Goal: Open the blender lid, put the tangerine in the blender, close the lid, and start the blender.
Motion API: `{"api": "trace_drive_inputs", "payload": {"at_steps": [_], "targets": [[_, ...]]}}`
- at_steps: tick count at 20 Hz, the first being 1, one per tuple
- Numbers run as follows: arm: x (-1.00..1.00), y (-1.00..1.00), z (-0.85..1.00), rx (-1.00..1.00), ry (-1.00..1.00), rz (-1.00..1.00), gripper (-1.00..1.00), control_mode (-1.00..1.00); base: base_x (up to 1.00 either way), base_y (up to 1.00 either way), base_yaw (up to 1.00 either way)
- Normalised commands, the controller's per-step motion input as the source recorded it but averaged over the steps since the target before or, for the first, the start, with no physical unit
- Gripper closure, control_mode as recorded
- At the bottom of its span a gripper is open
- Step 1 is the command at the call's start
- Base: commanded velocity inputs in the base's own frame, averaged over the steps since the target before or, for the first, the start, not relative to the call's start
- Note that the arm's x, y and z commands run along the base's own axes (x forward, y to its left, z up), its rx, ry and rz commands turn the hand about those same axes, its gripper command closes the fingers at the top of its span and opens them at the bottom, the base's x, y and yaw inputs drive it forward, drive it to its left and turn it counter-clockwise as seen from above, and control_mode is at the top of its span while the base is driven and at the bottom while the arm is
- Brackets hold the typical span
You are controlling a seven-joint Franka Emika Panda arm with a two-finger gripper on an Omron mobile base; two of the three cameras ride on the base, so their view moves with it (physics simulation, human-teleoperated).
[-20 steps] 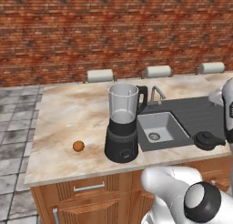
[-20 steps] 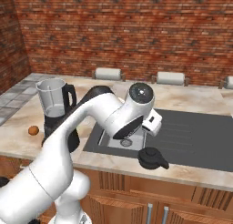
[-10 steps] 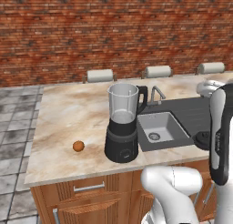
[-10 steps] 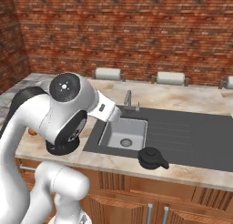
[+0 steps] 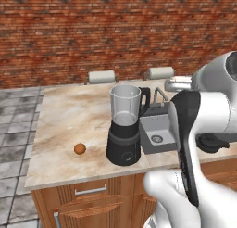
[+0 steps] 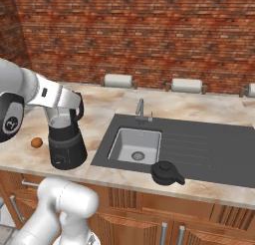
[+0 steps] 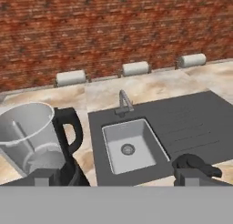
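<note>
The robot's two-finger pincer (image 7: 116,177) hangs above the desk with its jaws spread wide apart, grasping nothing. Its two small dark fingertips (image 7: 42,177) frame the hand view, which looks down across the work area.

Closest to the pincer stands the blender (image 5: 124,125), a black rounded base with a front dial, a clear tapered jar and a black side handle. The jar's mouth is open and the jar looks empty. The blender sits on the beige marbled stone desk (image 5: 69,125), just left of a dark grey sink unit (image 6: 199,144) with a pale steel basin and a tap.

The blender lid (image 6: 167,173), a round black cap with a raised centre knob, lies on the front edge of the sink's drainboard, well apart from the blender. So the lid-opening step seems done.

The tangerine (image 5: 80,148), a small round orange fruit, rests on the desk near the blender's base, on the side away from the sink.

The step in hand appears to be fetching the fruit. To do it well, the pincer should swing clear over the jar, come straight down on the tangerine with jaws either side, and close gently so the fruit does not roll away.

A red brick wall (image 6: 149,35) backs the desk.
</note>
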Motion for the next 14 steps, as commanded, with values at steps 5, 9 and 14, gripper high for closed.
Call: {"api": "trace_drive_inputs", "payload": {"at_steps": [5, 9, 14], "targets": [[-0.07, 1.00, 0.12, -0.23, 0.06, 0.00, -1.00, -1.00, 0.00, 0.00, 0.00], [0.00, 1.00, -0.01, -0.21, 0.13, 0.00, -1.00, -1.00, 0.00, 0.00, 0.00], [0.01, 1.00, -0.24, -0.15, 0.20, 0.06, -1.00, -1.00, 0.00, 0.00, 0.00]]}}
